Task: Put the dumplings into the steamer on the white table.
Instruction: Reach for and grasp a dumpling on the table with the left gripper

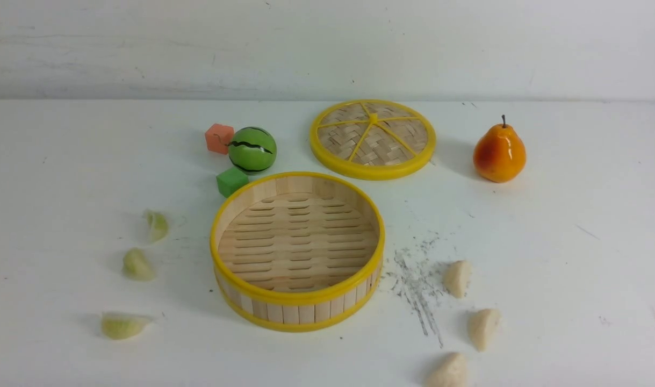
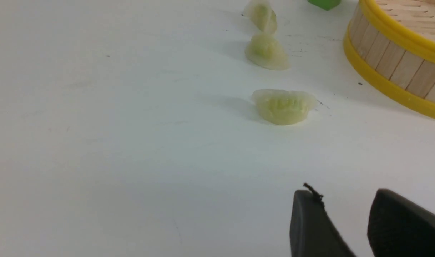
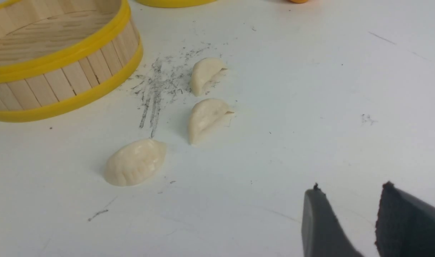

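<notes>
The steamer (image 1: 297,301) stands empty at the middle of the white table (image 1: 574,242). Three green dumplings (image 1: 156,226) (image 1: 137,264) (image 1: 122,325) lie in a row to its left. Three cream dumplings (image 1: 457,278) (image 1: 483,328) (image 1: 448,372) lie to its right. Neither gripper shows in the front view. My left gripper (image 2: 344,194) is open and empty, short of the nearest green dumpling (image 2: 283,106). My right gripper (image 3: 351,189) is open and empty, apart from the nearest cream dumpling (image 3: 135,162). The steamer wall shows in both wrist views (image 2: 392,64) (image 3: 60,78).
Behind the steamer lie the woven lid (image 1: 373,138), a toy pear (image 1: 499,153), a green watermelon ball (image 1: 252,149), an orange cube (image 1: 218,138) and a green cube (image 1: 231,181). Grey scratch marks (image 1: 418,285) run between the steamer and the cream dumplings.
</notes>
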